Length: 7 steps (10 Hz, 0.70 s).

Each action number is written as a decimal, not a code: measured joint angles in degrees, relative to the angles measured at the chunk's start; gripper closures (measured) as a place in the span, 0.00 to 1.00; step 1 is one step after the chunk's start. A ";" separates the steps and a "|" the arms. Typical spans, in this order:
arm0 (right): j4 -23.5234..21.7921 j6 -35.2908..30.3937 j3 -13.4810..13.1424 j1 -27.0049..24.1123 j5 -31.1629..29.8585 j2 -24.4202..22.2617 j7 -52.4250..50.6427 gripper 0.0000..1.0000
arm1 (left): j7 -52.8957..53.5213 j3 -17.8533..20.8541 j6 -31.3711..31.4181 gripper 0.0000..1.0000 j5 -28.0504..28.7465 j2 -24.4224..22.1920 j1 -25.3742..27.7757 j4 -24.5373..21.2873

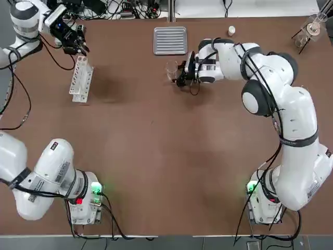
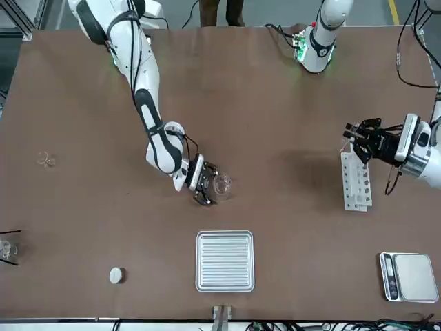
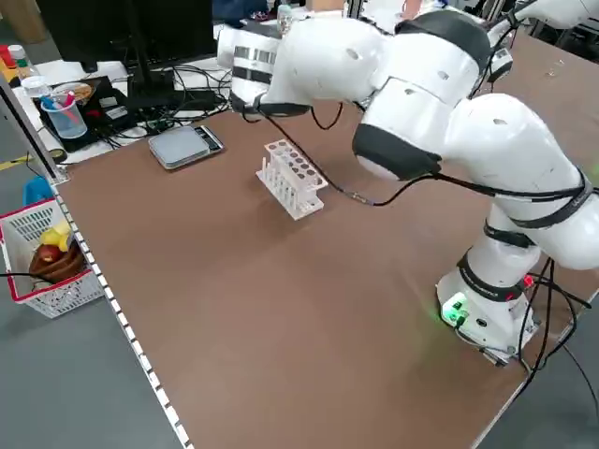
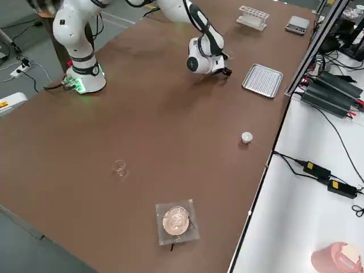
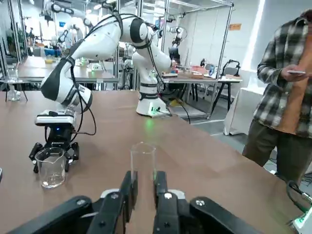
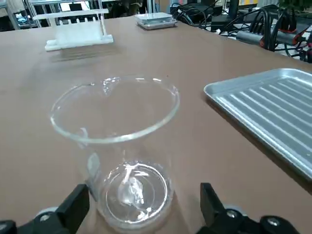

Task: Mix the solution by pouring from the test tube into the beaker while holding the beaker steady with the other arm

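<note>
The beaker (image 1: pixel 171 71) (image 2: pixel 221 185) is a small clear glass cylinder standing upright on the brown table, near the far middle. My right gripper (image 1: pixel 180 73) (image 6: pixel 144 209) is open, one finger on each side of the beaker (image 6: pixel 117 141), low at its base. My left gripper (image 1: pixel 79 48) (image 5: pixel 144 178) is at the far left, just above the white tube rack (image 1: pixel 81 78) (image 2: pixel 356 181). It is shut on a clear test tube (image 5: pixel 143 158) that sticks out past its fingertips. In the left wrist view the beaker (image 5: pixel 50 168) shows farther off.
A ribbed metal tray (image 1: pixel 170 40) (image 6: pixel 273 112) lies just beyond the beaker. A small white cap (image 1: pixel 231 30), a flask on a stand (image 1: pixel 312 28) and a tiny glass vessel (image 2: pixel 45 160) sit to the right. A scale (image 2: pixel 408 277) is far left. A person (image 5: pixel 285 92) stands beside the table.
</note>
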 joint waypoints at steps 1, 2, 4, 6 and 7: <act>-0.07 0.00 -0.01 -0.26 0.00 -0.24 0.00 0.00 | 0.46 0.00 -0.66 0.78 -0.11 0.76 1.24 0.10; -0.25 0.00 -0.02 -0.56 0.00 -0.62 0.00 0.00 | 0.54 0.31 -1.75 0.78 -0.16 1.23 2.48 0.86; -1.36 0.00 -0.06 -1.31 -0.03 -1.71 0.00 0.00 | 0.97 2.65 -2.68 0.78 -0.20 2.09 3.53 5.05; -2.66 -0.01 -0.07 -2.26 -0.20 -3.07 0.00 0.00 | 1.11 5.02 -2.77 0.78 -0.22 5.00 3.18 10.37; -3.33 -0.02 -0.07 -2.75 -0.36 -3.86 0.01 0.00 | 1.17 6.76 -2.78 0.78 -1.02 6.49 2.55 12.59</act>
